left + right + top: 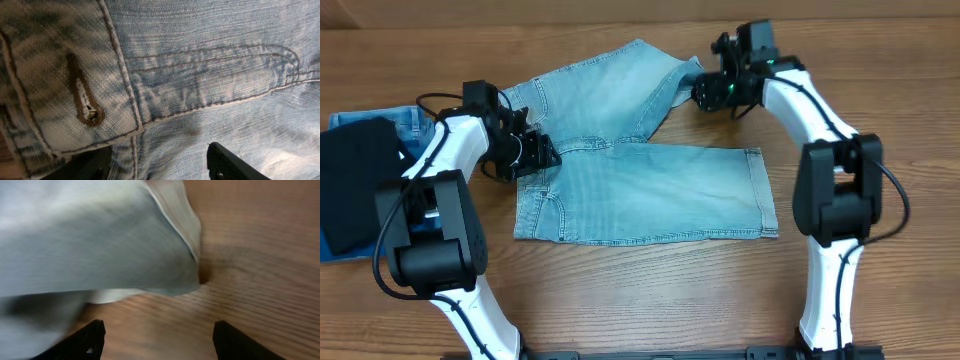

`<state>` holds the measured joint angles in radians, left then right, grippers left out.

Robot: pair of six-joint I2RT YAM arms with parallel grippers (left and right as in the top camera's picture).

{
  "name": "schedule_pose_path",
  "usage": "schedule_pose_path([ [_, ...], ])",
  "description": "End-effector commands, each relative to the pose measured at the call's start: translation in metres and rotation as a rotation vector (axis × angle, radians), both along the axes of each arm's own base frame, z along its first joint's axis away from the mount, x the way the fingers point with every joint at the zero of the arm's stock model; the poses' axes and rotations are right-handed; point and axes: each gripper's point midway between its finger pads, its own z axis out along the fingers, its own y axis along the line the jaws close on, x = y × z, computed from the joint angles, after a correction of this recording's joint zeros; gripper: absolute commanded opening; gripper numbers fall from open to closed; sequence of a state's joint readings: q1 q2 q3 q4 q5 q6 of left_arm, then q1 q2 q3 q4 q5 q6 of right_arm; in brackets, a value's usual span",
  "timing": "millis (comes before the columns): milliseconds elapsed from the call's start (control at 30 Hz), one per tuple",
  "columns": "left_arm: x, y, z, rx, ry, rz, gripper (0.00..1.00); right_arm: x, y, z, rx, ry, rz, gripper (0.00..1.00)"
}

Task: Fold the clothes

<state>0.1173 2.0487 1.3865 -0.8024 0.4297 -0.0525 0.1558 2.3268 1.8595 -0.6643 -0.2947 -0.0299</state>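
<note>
The pale light-blue denim shorts [640,190] lie spread on the wooden table. One leg stretches right and the other angles up toward the back right. My left gripper [535,152] is open at the waistband on the left. In the left wrist view its fingers [160,167] straddle denim just below the buttonhole tab [85,100]. My right gripper [705,92] is open beside the hem of the upper leg. In the right wrist view, which is blurred, its fingers [157,340] are over bare wood with the hem [170,255] just ahead and nothing between them.
A black garment [355,185] lies on darker blue folded jeans [410,122] at the table's left edge, close to the left arm. Bare wood table [650,290] shows in front of the shorts and to the far right.
</note>
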Motion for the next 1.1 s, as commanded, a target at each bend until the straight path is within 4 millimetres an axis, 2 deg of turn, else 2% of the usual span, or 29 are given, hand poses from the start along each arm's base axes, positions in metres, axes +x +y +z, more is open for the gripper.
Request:
schedule_pose_path([
  [0, -0.014, -0.009, -0.014, -0.007, 0.060, -0.022, 0.64, 0.015, -0.003, -0.025, -0.008, -0.027, -0.019, 0.74],
  [133, -0.013, -0.009, -0.015, -0.002, 0.059, -0.019, 0.64, 0.034, 0.000, -0.023, 0.006, -0.110, -0.019, 0.78],
  [200, -0.012, -0.006, -0.016, 0.013, 0.055, -0.018, 0.64, 0.037, 0.001, -0.022, 0.008, -0.122, -0.019, 0.78],
  [233, -0.012, -0.006, -0.016, 0.014, 0.054, -0.018, 0.64, 0.037, 0.001, -0.022, 0.009, -0.124, -0.019, 0.77],
  [300, -0.011, -0.006, -0.016, 0.014, 0.052, -0.017, 0.64, 0.040, 0.001, -0.022, 0.012, -0.134, -0.018, 0.69],
  [400, -0.011, -0.006, -0.016, 0.015, 0.055, -0.011, 0.64, 0.042, 0.011, -0.018, 0.033, -0.160, 0.002, 0.66],
  [433, -0.011, -0.006, -0.016, 0.015, 0.055, -0.011, 0.64, 0.043, 0.015, -0.016, 0.036, -0.169, 0.009, 0.62],
  [467, -0.011, -0.006, -0.016, 0.015, 0.055, -0.011, 0.64, 0.043, 0.017, -0.016, 0.037, -0.173, 0.013, 0.50],
  [533, -0.011, -0.006, -0.016, 0.015, 0.055, -0.011, 0.64, 0.044, 0.019, -0.015, 0.032, -0.177, 0.013, 0.11],
  [567, -0.011, -0.006, -0.016, 0.015, 0.055, -0.011, 0.64, 0.045, 0.016, -0.016, 0.018, -0.178, 0.003, 0.04],
  [600, -0.011, -0.006, -0.016, 0.015, 0.055, -0.011, 0.64, 0.045, 0.012, -0.018, -0.006, -0.178, -0.012, 0.04],
  [633, -0.012, -0.006, -0.016, 0.015, 0.055, -0.011, 0.64, 0.047, 0.002, -0.021, -0.053, -0.178, -0.042, 0.04],
  [667, -0.012, -0.006, -0.016, 0.015, 0.055, -0.011, 0.64, 0.051, -0.020, -0.020, -0.150, -0.187, -0.109, 0.04],
  [733, -0.012, -0.006, -0.016, 0.015, 0.056, -0.011, 0.64, 0.062, -0.066, 0.003, -0.343, -0.229, -0.251, 0.04],
  [767, -0.012, -0.006, -0.016, 0.015, 0.055, -0.011, 0.64, 0.070, -0.098, 0.040, -0.461, -0.290, -0.362, 0.04],
  [800, -0.011, -0.006, -0.016, 0.016, 0.055, -0.011, 0.64, 0.076, -0.128, 0.088, -0.561, -0.371, -0.482, 0.11],
  [833, -0.011, -0.006, -0.016, 0.016, 0.055, -0.011, 0.64, 0.077, -0.144, 0.117, -0.606, -0.423, -0.553, 0.25],
  [867, -0.012, -0.006, -0.016, 0.016, 0.055, -0.011, 0.64, 0.078, -0.153, 0.136, -0.617, -0.455, -0.593, 0.33],
  [900, -0.011, -0.006, -0.016, 0.016, 0.055, -0.011, 0.64, 0.079, -0.159, 0.141, -0.615, -0.464, -0.608, 0.37],
  [933, -0.011, -0.006, -0.016, 0.015, 0.055, -0.011, 0.64, 0.077, -0.164, 0.137, -0.620, -0.447, -0.608, 0.41],
  [1067, -0.011, -0.006, -0.016, 0.016, 0.054, -0.011, 0.64, 0.061, -0.177, 0.114, -0.667, -0.340, -0.585, 0.45],
])
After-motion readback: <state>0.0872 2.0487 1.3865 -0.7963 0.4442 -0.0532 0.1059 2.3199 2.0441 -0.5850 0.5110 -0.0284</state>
